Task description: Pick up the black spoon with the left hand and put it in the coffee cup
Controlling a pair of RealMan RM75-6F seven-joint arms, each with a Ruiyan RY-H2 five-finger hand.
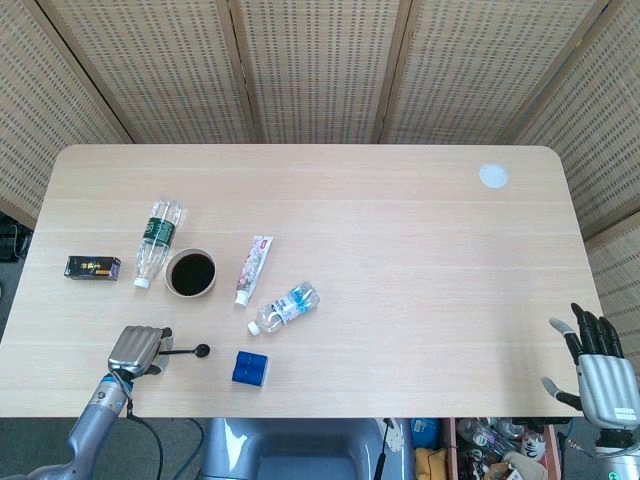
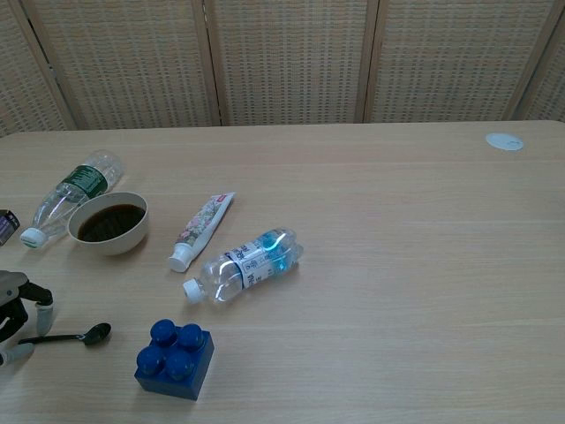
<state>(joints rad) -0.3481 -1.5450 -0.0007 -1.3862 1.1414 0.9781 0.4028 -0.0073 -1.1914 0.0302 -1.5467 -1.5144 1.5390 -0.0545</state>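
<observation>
blue brick (image 1: 250, 368) beside black spoon (image 1: 188, 351), toothpaste tube (image 1: 253, 268) near coffee cup (image 1: 190, 272)

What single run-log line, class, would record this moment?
left hand: at black spoon handle, grip unclear | spoon: flat on table | coffee cup: upright, no spoon inside | right hand: open, off table edge
</observation>
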